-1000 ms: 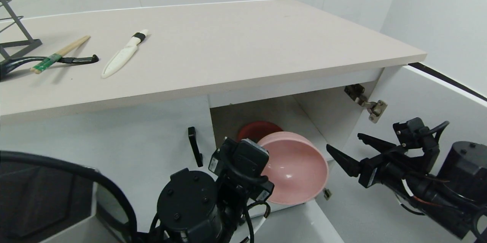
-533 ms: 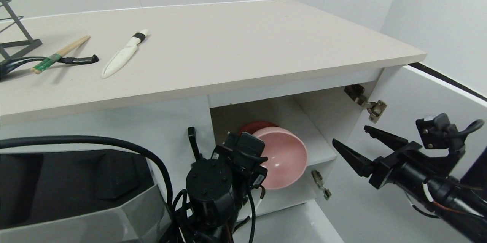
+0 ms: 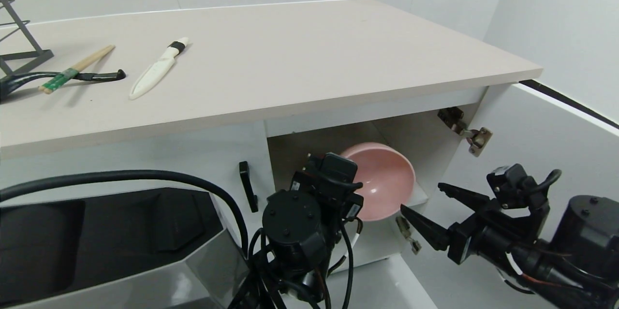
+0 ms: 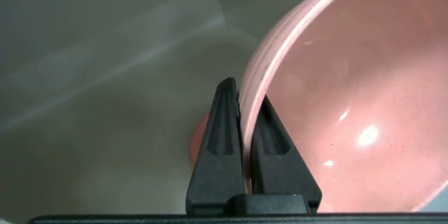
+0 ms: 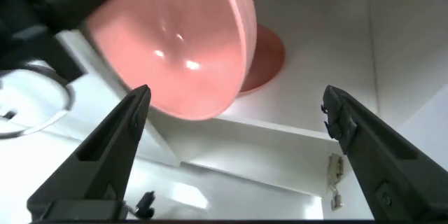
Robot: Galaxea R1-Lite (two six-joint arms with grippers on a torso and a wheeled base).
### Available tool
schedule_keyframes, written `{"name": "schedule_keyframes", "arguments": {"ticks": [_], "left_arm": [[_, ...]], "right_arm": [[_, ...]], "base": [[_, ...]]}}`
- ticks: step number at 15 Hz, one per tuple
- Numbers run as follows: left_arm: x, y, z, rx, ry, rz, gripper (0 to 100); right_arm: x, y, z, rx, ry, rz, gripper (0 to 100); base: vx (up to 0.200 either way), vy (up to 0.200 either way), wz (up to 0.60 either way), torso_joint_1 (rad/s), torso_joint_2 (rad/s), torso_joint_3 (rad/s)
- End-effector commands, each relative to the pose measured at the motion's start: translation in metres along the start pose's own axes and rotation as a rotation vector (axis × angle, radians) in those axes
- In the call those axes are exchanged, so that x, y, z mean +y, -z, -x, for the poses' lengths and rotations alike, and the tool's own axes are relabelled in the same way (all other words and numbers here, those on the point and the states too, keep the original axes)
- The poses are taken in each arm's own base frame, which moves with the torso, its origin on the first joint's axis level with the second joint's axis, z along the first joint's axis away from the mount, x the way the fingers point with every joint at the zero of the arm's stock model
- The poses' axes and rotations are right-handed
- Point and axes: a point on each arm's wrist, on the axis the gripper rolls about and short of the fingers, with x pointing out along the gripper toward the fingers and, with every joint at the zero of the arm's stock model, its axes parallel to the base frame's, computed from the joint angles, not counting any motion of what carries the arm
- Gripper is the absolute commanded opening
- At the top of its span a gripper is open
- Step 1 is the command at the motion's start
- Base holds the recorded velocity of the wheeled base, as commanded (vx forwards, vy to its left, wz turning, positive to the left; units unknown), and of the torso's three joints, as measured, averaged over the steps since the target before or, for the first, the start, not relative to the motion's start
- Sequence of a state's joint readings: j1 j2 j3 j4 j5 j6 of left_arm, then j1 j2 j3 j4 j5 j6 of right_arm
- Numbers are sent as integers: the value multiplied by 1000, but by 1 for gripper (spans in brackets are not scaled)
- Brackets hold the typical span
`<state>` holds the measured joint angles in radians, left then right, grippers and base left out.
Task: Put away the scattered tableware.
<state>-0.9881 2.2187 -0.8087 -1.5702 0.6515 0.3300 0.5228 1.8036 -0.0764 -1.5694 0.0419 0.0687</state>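
My left gripper [image 4: 245, 112] is shut on the rim of a pink bowl [image 3: 384, 181], which it holds tilted inside the open cabinet [image 3: 338, 142] under the counter. A red dish [image 5: 264, 57] lies on the cabinet shelf behind and below the pink bowl [image 5: 189, 49]; a sliver of this red dish [image 4: 198, 138] also peeks past my left fingers. My right gripper [image 3: 437, 212] stands open just outside the cabinet mouth, to the right of the bowl and clear of it. On the counter lie a white knife [image 3: 157, 69], a pair of chopsticks [image 3: 75, 68] and a black utensil [image 3: 99, 77].
The cabinet's right door [image 3: 546, 125] is swung open beside my right arm, its hinge [image 3: 466, 132] at the frame. The left door [image 3: 193, 169], with a black handle [image 3: 247, 185], is closed. A dark wire rack [image 3: 19, 43] stands at the counter's far left.
My left gripper has carried the pink bowl deeper into the cabinet, so it now covers the red dish. My right gripper drifted right, then came back left and lower.
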Motion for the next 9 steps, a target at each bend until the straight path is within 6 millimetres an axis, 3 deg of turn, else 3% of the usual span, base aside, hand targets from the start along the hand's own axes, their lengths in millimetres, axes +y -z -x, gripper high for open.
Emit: {"name": "schedule_keyframes", "arguments": {"ticks": [1,9], "left_arm": [[-7,-6,1,-14,-14,49,0],[-16,-10,7,-19,-4,119,0]], "right_arm": [[-14,-3,-9,-23,61,-8,100],[-23,-10,-13,-59,98,-11,100]], "base": [[0,0,0,0,0,0],[0,0,0,0,0,0]]}}
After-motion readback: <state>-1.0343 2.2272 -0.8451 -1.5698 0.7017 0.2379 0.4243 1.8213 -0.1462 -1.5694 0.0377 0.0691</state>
